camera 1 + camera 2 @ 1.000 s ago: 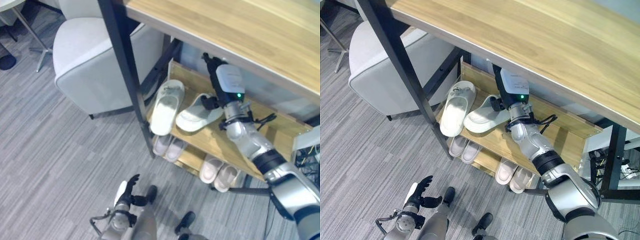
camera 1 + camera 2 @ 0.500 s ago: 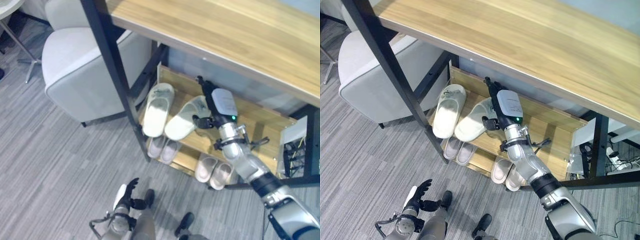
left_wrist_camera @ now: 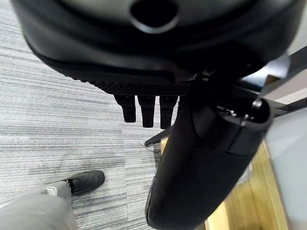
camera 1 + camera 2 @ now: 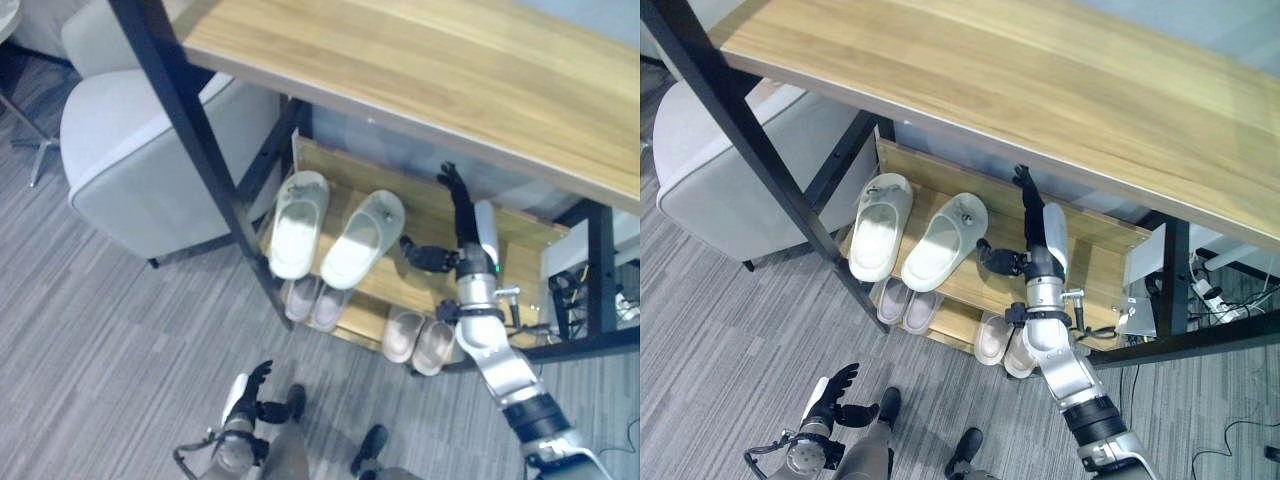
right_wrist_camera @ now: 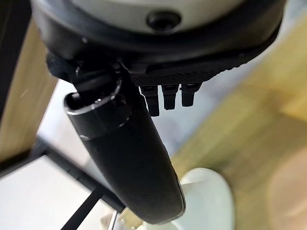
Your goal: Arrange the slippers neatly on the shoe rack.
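We see two cream-white slippers (image 4: 299,222) (image 4: 362,237) at centre frame on a light wood shoe rack (image 4: 430,218) with black metal posts. Below sit pale beige pairs (image 4: 313,301) (image 4: 421,340). At upper left, a light grey armchair (image 4: 130,150) stands on grey striped carpet (image 4: 90,330). Our right hand (image 4: 462,222) is black.

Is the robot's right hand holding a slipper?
No, the right hand is open with straight fingers, apart from the two white slippers lying side by side on the shoe rack.

slippers (image 4: 335,230) paired on shoe rack (image 4: 425,205) | right hand (image 4: 462,222) apart, fingers straight
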`<state>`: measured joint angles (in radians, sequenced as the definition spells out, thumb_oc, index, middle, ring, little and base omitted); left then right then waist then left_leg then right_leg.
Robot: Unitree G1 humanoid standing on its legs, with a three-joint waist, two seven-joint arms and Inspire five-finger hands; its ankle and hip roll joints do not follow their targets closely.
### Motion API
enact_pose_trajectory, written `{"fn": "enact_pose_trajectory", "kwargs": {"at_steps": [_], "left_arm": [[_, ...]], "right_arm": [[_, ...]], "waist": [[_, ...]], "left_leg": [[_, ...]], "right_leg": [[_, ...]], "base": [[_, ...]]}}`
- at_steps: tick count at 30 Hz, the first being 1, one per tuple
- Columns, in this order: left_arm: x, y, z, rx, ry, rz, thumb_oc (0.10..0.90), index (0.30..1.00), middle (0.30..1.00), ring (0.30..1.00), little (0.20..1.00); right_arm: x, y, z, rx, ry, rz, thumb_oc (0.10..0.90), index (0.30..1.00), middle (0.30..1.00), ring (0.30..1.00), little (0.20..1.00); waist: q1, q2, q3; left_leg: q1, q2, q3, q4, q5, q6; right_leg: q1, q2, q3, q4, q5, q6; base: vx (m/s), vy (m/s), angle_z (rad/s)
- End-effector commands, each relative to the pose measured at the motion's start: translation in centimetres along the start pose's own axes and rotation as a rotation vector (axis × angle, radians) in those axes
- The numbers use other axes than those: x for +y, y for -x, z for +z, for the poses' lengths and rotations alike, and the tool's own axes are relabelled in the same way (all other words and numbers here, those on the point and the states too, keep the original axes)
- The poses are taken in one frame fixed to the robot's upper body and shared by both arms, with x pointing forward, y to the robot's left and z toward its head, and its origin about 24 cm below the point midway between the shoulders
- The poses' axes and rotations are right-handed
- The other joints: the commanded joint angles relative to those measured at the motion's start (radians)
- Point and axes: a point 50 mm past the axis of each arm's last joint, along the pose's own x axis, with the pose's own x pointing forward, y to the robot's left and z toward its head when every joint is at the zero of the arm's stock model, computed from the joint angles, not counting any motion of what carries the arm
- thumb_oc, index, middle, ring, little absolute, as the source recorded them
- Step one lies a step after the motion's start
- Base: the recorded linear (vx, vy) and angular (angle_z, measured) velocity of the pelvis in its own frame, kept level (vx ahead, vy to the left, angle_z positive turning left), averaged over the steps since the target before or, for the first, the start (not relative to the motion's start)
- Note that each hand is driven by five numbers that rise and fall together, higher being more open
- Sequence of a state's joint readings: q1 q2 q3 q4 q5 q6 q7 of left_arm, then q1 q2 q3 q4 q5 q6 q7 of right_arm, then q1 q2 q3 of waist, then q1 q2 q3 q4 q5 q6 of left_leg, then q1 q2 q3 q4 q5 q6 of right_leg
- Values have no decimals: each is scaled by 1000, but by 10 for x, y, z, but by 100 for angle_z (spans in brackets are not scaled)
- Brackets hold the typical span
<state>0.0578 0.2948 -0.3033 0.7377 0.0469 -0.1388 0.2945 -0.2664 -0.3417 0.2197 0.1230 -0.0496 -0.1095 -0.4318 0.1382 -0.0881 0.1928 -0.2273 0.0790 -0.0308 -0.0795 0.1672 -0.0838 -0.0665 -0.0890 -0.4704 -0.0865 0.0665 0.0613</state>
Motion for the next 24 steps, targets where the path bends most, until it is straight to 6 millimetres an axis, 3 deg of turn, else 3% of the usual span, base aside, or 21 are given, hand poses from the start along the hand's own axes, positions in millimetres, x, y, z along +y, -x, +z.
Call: {"fn": "enact_pose_trajectory", "kwargs": {"at_steps": [1,6,10,24], "left_arm": [[0,-2,5,-33,-18,-2,800,900,900,900,900],[-1,0,3,-20,-18,-22,800,900,900,900,900],[-3,0,2,-18,-18,-39,800,900,900,900,900],[-5,-1,-3,10,-11,-33,800,900,900,900,900]], "right_arm": [[-7,-2,25,-99,-327,-10,800,900,900,900,900],[2,10,4,37,-500,67,800,900,900,900,900],[9,8,-2,75,-529,110,800,900,900,900,900],[20,-32,26,-7,-506,155,800,900,900,900,900]], "waist": [[-17,-5,-77],[-22,-8,-78],[-17,-12,-78],[31,-29,-60]], "left_leg": [[36,-8,93,-8,-96,-16],[42,-5,95,-8,-99,-18],[44,-6,94,-8,-100,-19],[28,-5,79,-8,-90,-22]], "right_leg": [[42,-44,41,23,-93,74],[43,-42,42,19,-89,74],[42,-38,42,16,-87,74],[33,-38,27,24,-86,71]], "base": [[3,-1,-6],[1,0,-1],[0,0,0],[3,0,1]]}}
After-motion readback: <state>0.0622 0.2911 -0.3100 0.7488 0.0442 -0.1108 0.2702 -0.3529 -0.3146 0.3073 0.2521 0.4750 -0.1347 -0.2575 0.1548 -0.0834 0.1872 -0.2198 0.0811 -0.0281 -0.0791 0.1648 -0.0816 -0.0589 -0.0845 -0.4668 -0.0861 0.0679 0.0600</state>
